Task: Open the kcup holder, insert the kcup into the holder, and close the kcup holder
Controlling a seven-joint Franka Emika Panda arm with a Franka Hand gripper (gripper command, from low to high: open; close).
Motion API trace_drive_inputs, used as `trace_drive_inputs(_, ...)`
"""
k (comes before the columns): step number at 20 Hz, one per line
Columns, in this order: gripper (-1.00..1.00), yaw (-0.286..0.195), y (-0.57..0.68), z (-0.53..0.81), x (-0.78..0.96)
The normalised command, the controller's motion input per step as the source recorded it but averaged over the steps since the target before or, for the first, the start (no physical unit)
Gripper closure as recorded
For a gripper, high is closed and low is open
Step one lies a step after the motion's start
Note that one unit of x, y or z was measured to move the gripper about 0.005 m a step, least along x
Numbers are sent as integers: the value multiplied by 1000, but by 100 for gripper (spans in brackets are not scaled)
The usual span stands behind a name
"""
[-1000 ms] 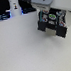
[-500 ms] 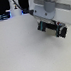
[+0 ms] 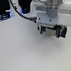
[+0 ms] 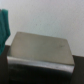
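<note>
In the wrist view the kcup holder fills the middle as a dark boxy unit with a greyish top, and it looks shut. A blurred green shape sits at the frame edge beside it; it is one of my fingers. In the exterior view my gripper hangs over the white table at the upper right. Its black fingers are too blurred to show whether they are open or hold anything. The holder shows under the gripper in the exterior view.
Dark equipment and a black cable stand along the back edge at the exterior view's left. White table surface spreads below and to the left of the gripper.
The gripper has moved down toward the holder in the exterior view. Its hand has tilted slightly between the frames.
</note>
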Motion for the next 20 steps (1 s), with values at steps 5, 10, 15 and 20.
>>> trace_drive_inputs(5,-100,160,332,-11,-283)
trace_drive_inputs(10,-100,134,426,15,-272)
trace_drive_inputs(15,-100,161,253,-60,-399)
trace_drive_inputs(20,-100,163,271,-67,-447)
